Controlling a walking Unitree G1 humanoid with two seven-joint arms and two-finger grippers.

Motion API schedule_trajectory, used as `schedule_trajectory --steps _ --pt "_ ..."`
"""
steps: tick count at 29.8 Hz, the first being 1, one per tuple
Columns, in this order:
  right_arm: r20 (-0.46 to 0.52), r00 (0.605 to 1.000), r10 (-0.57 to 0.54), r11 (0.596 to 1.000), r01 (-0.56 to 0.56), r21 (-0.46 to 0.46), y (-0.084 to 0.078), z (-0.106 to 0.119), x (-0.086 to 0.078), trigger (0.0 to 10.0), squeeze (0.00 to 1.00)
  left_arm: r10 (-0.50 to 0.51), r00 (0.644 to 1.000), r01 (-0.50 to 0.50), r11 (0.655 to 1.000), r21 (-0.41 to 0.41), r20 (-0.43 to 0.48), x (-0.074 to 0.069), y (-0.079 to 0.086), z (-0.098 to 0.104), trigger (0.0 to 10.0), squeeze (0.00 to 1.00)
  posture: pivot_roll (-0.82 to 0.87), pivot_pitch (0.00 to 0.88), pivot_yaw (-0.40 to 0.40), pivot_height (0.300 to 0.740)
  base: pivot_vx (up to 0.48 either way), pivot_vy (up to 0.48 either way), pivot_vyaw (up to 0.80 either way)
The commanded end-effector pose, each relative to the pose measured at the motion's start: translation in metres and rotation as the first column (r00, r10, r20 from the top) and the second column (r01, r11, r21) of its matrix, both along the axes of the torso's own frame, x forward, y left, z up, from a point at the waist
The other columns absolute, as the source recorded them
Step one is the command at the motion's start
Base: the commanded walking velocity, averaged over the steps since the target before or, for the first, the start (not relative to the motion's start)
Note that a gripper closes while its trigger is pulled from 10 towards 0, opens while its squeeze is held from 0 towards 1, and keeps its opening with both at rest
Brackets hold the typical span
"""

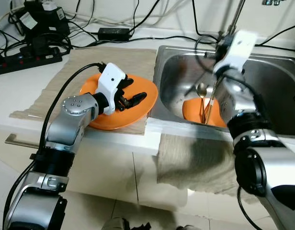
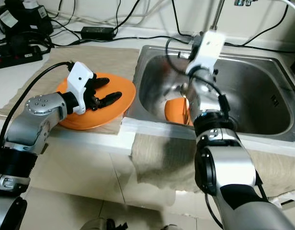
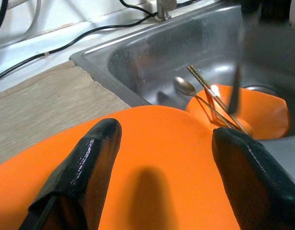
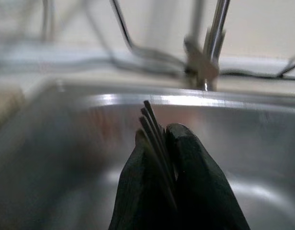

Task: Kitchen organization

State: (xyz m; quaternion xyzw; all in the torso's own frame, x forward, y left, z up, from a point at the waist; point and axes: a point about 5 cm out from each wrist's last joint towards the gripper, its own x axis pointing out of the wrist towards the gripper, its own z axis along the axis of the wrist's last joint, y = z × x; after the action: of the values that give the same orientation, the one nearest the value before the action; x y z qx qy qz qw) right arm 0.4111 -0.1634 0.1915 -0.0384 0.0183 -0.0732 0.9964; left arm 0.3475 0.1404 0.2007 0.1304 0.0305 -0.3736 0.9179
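Two grippers are working: the left gripper [image 1: 129, 97], fingers apart, is hovering over the plate [image 1: 142, 103] at nine o'clock from the sink [image 1: 277, 76]; the right gripper [image 4: 159, 143] is clamping a fork above the bowl [image 1: 193, 111]. A thin fork risks slipping and dropping.

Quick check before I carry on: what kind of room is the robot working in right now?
Most likely a home kitchen: a steel sink with a faucet set into a white counter, and an orange plate beside it, with an orange bowl and spoon in the basin.
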Motion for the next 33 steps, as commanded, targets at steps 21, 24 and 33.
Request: schedule_trajectory --steps 21,24,33 --pt "-0.276 0.961 -0.031 0.807 -0.139 -0.575 -0.004 -0.056 -0.015 10.0 1.00 0.012 1.000 -0.012 1.000 0.009 0.021 0.003 0.000 0.004 10.0 0.00 0.07 0.041 0.025 0.740 0.000 0.000 0.00" --pt "-0.299 0.954 -0.017 0.775 -0.176 -0.607 -0.001 -0.064 -0.019 10.0 1.00 0.012 1.000 -0.012 1.000 0.010 0.022 0.003 0.000 0.004 10.0 0.00 0.07 0.044 0.022 0.740 0.000 0.000 0.00" --pt "-0.308 0.951 -0.013 0.751 -0.194 -0.631 0.000 -0.068 -0.020 10.0 1.00 0.016 1.000 -0.016 1.000 0.014 0.023 0.003 0.001 0.004 10.0 0.00 0.07 0.046 0.019 0.740 0.000 0.000 0.00"
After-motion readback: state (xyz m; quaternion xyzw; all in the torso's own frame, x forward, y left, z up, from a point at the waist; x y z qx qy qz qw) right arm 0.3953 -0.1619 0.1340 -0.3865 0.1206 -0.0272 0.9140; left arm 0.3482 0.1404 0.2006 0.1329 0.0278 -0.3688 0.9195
